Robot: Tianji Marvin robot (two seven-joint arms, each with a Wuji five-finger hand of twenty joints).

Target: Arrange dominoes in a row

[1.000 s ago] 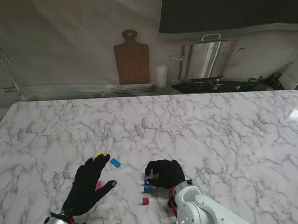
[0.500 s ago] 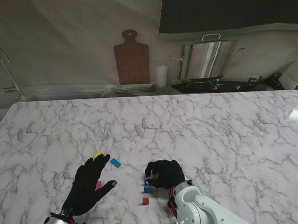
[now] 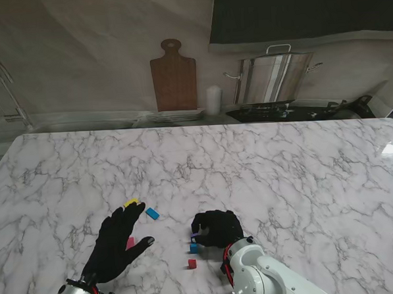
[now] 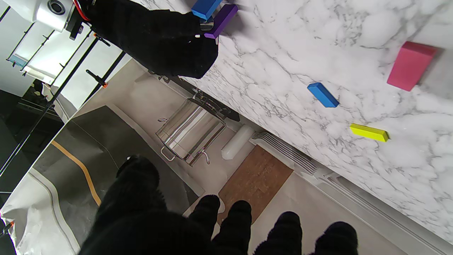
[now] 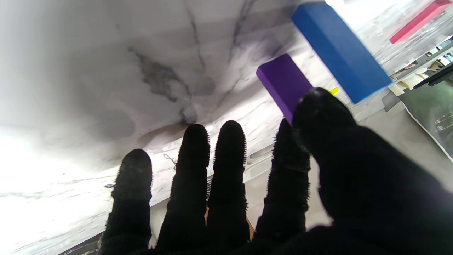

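Right hand (image 5: pixel 283 184) pinches the purple domino (image 5: pixel 283 83), barely visible from the stand; left hand (image 3: pixel 116 247) spread, empty

A wooden cutting board (image 3: pixel 173 74) is leaning on the wall behind the bench (image 3: pixel 263 163), beside a steel pot (image 3: pixel 275 77) and possibly a candle (image 3: pixel 212 100).
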